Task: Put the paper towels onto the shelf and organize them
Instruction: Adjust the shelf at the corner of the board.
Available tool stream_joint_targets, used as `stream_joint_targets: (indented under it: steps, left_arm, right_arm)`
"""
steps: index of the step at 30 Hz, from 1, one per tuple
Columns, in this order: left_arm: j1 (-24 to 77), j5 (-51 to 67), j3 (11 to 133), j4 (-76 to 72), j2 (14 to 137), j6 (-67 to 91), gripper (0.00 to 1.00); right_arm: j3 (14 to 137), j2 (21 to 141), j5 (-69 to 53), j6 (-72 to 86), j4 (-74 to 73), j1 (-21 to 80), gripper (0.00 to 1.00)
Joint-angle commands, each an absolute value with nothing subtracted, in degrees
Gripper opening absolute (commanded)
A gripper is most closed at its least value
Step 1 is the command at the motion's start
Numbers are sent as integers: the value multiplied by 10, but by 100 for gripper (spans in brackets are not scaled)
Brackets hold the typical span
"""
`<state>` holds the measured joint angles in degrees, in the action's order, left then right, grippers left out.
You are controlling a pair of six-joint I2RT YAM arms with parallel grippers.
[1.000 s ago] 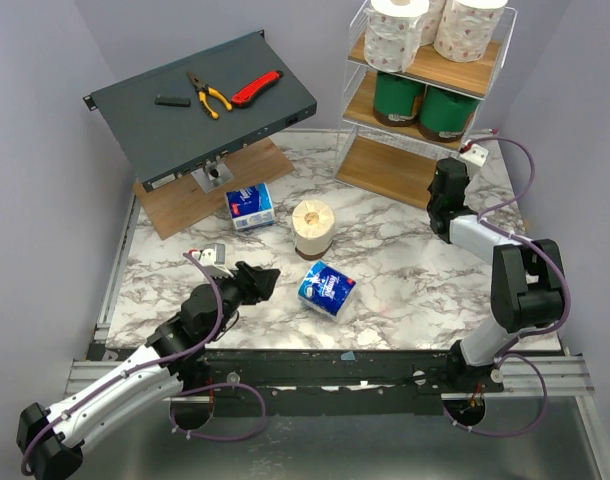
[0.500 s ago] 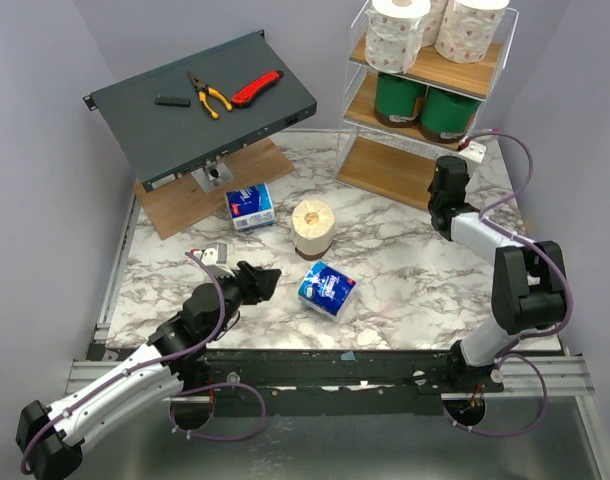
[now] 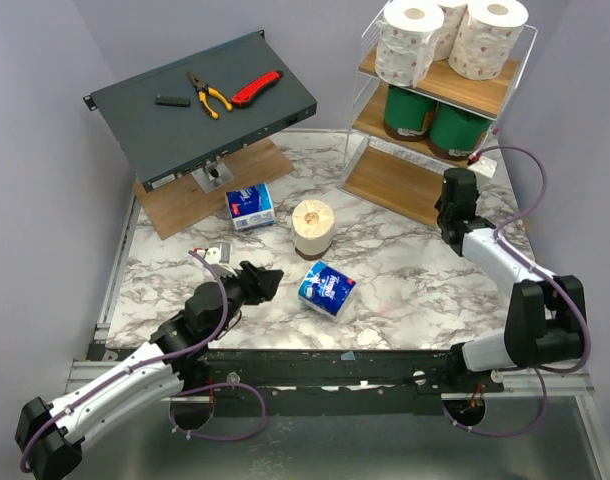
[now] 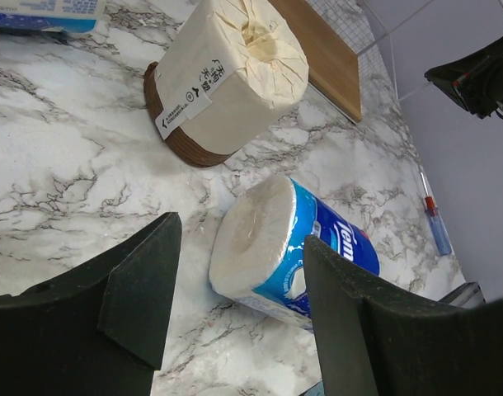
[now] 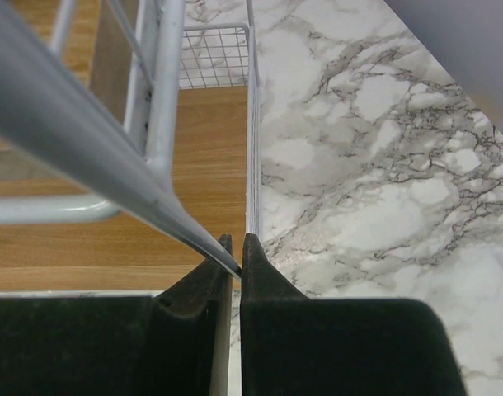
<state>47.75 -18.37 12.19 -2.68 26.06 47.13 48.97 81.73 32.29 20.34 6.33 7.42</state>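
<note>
L arm lies low, running diag. from its base at the near L corner of the worktop (image 3: 415, 265) toward the middle. White forearm is almost flat, wrist roughly level. L gripper (image 3: 269, 282) hangs well above the marble close to the near edge, L of centre. Its pincer is released: fingers (image 4: 144, 289) spread, nothing betw. them. It points at a blue pack (image 3: 326, 288) lying on its side just ahead of the tips, not touching. In the L wrist view the pack's round end faces the cam, framed betw. the two dark fingers.

R arm: base at near R corner, elbow folded by the R edge, white forearm reaching away toward the far R corner. R gripper (image 3: 459, 180) sits at the near R leg of the shelf (image 3: 395, 185). Pincer clenched, jaws pressed tog. w/ a thin wire of the shelf frame nipped at the tips (R wrist view).

Shelf stands at the far R corner. Top tier carries pink-print rolls (image 3: 410, 42), upright: two clear, a third partly hidden behind. Mid tier has two green rolls (image 3: 455, 125) side by side.

Off the shelf: cream roll (image 3: 313, 226) stands upright near worktop centre. 2nd blue pack (image 3: 250, 204) is just L of it, beside the wooden board (image 3: 175, 205) under the grey box (image 3: 200, 105).
</note>
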Motion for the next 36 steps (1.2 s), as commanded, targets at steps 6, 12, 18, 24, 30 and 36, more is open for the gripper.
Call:
stream_joint_targets:
  steps: [6,12,18,24,30,36]
  left_arm:
    - [479,-172,123,-44,279,480,62]
    - [480,-175,163,-63,333,464,61]
    - [479,-176,222,-135,403,436,62]
    - [478,-144,270,-297,490,350,68]
    - [476,-62,416,-305,621,135,75]
    - [433,16,500,-377,701,85,80]
  right_arm:
    - [442,692,312,260,-40,78,1]
    - [391,620,284,286,-78,79,1]
    - [362,572,265,302,-124,80,1]
    - [321,490,216,344,-149,80,1]
    - [313,448,218,340,-174,81,1]
    - [298,414,214,374,-179,81,8]
